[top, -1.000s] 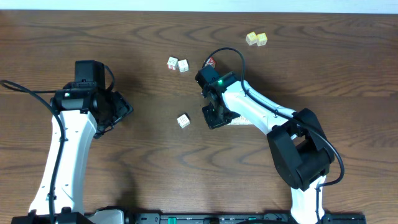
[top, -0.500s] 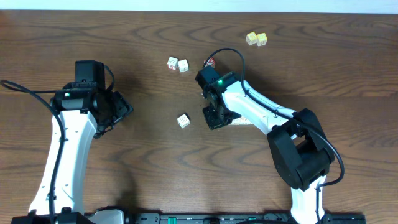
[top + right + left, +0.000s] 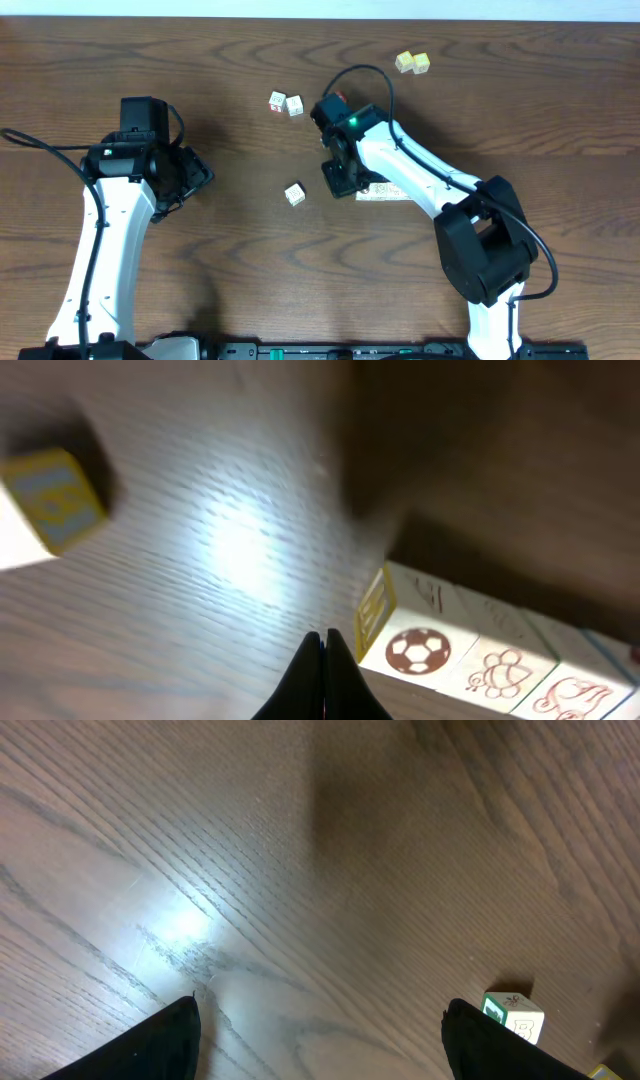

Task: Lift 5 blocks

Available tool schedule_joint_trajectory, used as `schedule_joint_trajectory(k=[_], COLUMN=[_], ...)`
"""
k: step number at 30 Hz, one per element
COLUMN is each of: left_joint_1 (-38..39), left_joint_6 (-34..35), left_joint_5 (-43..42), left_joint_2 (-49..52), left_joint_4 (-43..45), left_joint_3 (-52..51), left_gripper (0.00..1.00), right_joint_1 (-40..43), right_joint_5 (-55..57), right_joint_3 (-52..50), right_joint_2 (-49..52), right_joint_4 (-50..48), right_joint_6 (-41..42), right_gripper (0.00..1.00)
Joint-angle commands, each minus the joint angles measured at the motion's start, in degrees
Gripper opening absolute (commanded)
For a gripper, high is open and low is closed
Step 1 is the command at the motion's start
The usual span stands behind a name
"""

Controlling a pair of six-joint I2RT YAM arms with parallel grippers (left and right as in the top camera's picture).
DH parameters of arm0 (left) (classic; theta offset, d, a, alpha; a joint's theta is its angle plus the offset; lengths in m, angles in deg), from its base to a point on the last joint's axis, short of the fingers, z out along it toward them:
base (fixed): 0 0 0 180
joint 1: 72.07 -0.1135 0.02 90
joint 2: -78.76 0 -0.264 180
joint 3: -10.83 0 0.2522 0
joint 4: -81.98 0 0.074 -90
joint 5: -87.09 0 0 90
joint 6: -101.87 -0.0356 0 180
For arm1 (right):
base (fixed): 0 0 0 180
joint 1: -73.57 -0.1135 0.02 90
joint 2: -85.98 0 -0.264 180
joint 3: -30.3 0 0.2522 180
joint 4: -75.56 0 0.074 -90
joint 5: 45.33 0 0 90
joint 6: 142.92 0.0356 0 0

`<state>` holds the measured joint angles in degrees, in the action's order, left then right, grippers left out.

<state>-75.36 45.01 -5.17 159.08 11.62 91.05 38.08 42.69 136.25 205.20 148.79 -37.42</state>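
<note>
Dark wooden table [image 3: 230, 260], two pale yellow cubes [image 3: 404, 62] side by side, touching, near its far edge

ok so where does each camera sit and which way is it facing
overhead: fixed above the table, facing straight down; left arm and right arm show
left wrist: on the left arm, facing the table; open left claw at bottom, one block lower right
right wrist: on the right arm, close to the table; shut right claw beside a row of blocks
shared: overhead and right wrist both show that row
</note>
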Motion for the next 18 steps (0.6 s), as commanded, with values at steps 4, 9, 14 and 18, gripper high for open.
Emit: schedule_joint_trajectory(k=[4,9,14,18], left_joint_1=[-0.2,-0.2,-0.2,-0.2], left_joint_6=[-0.3,-0.3,-0.3,-0.3], left_joint_5=[0.3,0.3,0.3,0.3], left_joint_2=[-0.6,-0.6,-0.6,-0.6], left_joint_4=[-0.2,-0.2,-0.2,-0.2], left_joint_3=[1.0,1.0,1.0,1.0], left_gripper=[0.78,0.78,0.78,0.78], right_joint_1=[-0.9,-4.1,-7.3,-10.8], right_joint_5=[-12.6,-14.0,-11.2,-7.8], right_joint_3=[1.5,1.5,1.5,1.5], right_joint_2=[-1.2,-1.2,-1.0,0.1], right_joint_4=[-7.5,-16.9,-23.9,-27.3], right_joint_6=[0.7,0.8,0.8,0.8], right_gripper=[0.01,0.01,0.01,0.01])
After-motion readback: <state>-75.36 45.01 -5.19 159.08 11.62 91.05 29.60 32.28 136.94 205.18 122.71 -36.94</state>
